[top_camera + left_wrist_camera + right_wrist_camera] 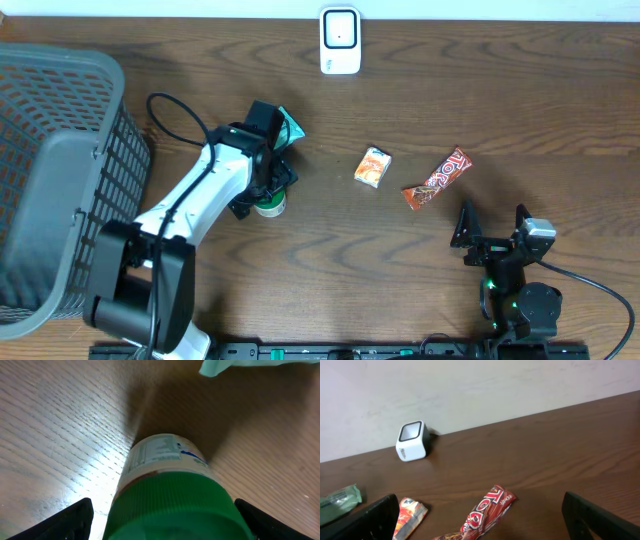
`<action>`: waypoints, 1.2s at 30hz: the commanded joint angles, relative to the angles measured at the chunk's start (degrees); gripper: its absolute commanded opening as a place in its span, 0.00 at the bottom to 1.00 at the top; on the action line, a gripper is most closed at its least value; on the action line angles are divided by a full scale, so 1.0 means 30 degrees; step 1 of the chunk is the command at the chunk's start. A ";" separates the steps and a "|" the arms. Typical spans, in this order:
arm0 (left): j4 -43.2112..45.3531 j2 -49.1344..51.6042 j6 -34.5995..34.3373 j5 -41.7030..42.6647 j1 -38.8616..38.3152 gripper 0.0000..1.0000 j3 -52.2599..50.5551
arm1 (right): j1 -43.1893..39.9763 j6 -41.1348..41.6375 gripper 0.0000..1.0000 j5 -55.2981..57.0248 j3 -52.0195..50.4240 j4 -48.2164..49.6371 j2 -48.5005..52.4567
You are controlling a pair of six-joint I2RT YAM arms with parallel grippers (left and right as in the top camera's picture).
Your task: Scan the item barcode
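Landmark: scanner, a white unit at the far edge of the table, window up.

Item: bottle with a green cap, near-left of the scanner. It appears upright on the table. The label shows print, but no barcode can be made out in the left wrist view.

Left gripper: directly over the bottle, jaws spread wide. Its fingers flank the cap on both sides. Whether either pad touches the cap cannot be told.

Right gripper: near-right of the scanner, well apart from it, jaws fully spread and holding nothing.

Other items:
- Green packet, left of the scanner and nearer, just beyond the left wrist.
- Orange pack, nearer than the scanner, slightly right.
- Red bar, right of the orange pack, between the scanner and the right gripper.
- Basket, grey, far left of the scanner at the table edge.
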 commanded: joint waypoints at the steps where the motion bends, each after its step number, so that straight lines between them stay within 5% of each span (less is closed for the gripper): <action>1: -0.0066 0.0328 -0.0175 0.0262 0.0007 0.88 0.0080 | 0.0168 0.0182 0.99 0.0044 -0.0022 -0.0087 -0.0087; 13: 0.0219 0.1122 -0.0175 0.1064 -0.0007 0.88 -0.0124 | 0.0168 0.0182 0.99 0.0044 -0.0022 -0.0087 -0.0087; 18: 0.0648 0.1246 -0.0146 0.1450 -0.0117 0.62 -0.0255 | 0.0168 0.0182 0.99 0.0044 -0.0022 -0.0087 -0.0087; 21: 0.0947 0.1246 0.0350 0.1443 -0.0226 0.56 -0.0255 | 0.0168 0.0182 0.99 0.0044 -0.0022 -0.0087 -0.0087; 36: 0.5151 0.1246 0.3971 0.1464 -0.1100 0.58 0.0138 | 0.0168 0.0182 0.99 0.0044 -0.0022 -0.0087 -0.0087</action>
